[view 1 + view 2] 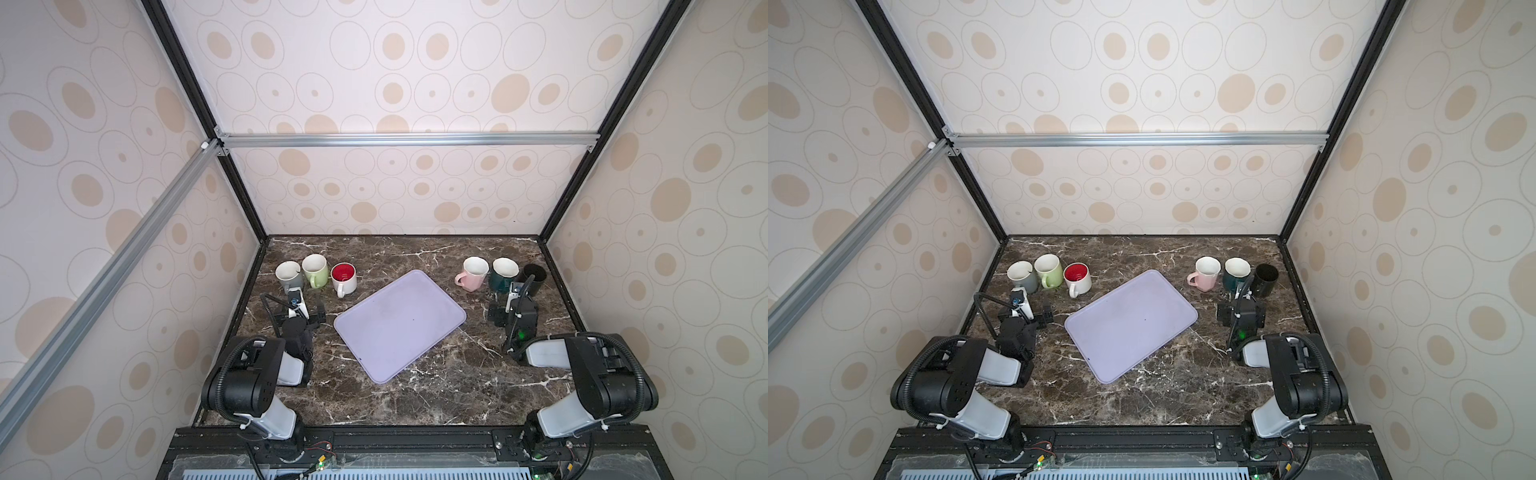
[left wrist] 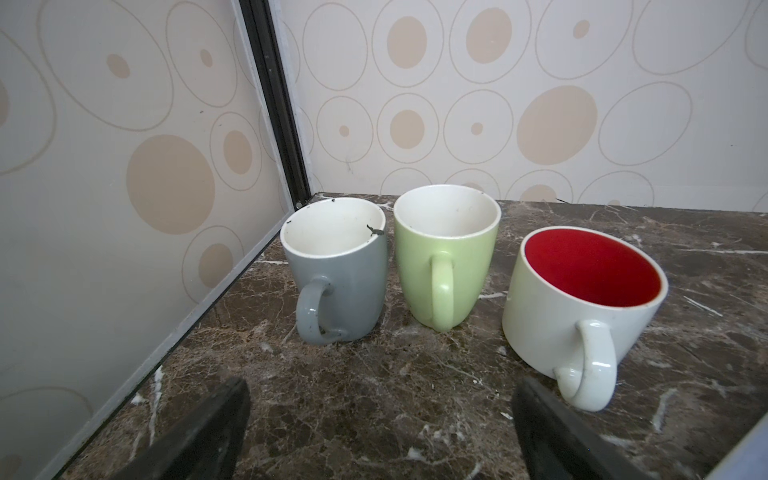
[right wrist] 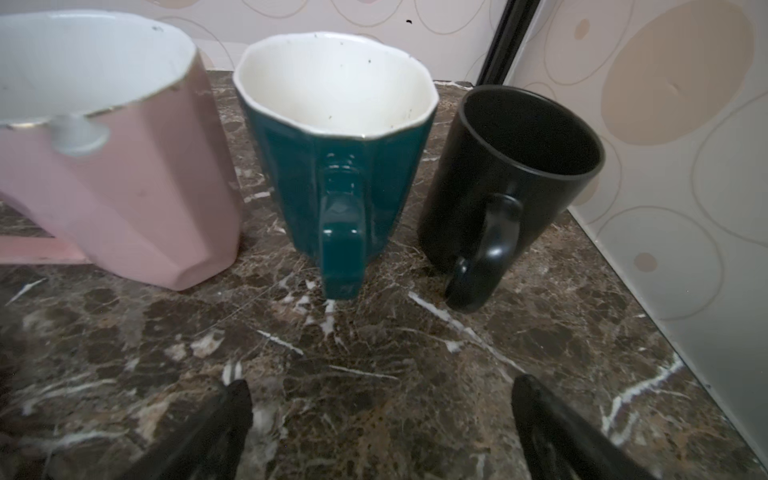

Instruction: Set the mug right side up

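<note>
- Both claws are seen with jaws spread wide and nothing held. The left claw [image 2: 382, 390] is hung low over the dark brown marble tabletop [image 1: 415, 395], and the right claw [image 3: 382, 384] likewise.
- Between the two arms a flat lavender rectangular plastic tray [image 1: 399, 324] is laid askew, with nothing on it.
- Just beyond the left claw three mugs are stood close together in a row: a grey ceramic mug [image 2: 336, 270], a pale green ceramic mug [image 2: 446, 257] and a squat white ceramic mug with a red inside [image 2: 582, 299]. Their handles are turned toward the claw.
- Just beyond the right claw a second row is stood near the back wall: a pink faceted mug [image 3: 124, 187], a teal faceted mug with a white inside [image 3: 332, 187] and a black cylindrical mug [image 3: 511, 187].
- No inverted mug is found. All six are set mouth up with bases on the marble, so it cannot be told which mug was the one to be turned. The turning is judged to be done.
- Should any claw be moved, it is best drawn straight back and raised. The near handles would thus be left unbrushed and no upright mug would be tipped into its neighbour.
</note>
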Motion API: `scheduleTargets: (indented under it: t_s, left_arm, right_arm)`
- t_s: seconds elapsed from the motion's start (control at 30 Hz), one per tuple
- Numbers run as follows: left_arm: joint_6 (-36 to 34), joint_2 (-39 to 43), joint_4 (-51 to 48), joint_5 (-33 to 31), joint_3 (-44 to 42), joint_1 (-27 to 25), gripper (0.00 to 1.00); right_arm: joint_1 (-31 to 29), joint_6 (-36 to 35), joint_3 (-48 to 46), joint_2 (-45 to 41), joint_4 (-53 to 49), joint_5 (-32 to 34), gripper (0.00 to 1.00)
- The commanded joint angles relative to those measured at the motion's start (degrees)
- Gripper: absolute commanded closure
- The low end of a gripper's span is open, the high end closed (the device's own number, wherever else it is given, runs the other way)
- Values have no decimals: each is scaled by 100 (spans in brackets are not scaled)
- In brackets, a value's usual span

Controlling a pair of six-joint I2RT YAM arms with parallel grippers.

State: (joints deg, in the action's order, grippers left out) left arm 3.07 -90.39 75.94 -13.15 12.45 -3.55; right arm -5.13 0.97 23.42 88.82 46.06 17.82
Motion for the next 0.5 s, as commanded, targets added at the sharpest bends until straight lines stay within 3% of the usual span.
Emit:
scheduleTargets:
  t_s: [0.0,0.47]
  left_arm:
    - [-162,-5,279,31,-14,39,2]
    - [-263,-21,359,-47,-43,-56,2]
  right_arm:
    - [9,-21,13,-46,94,-227,0]
    - [9,-19,0,-50,132,-227,0]
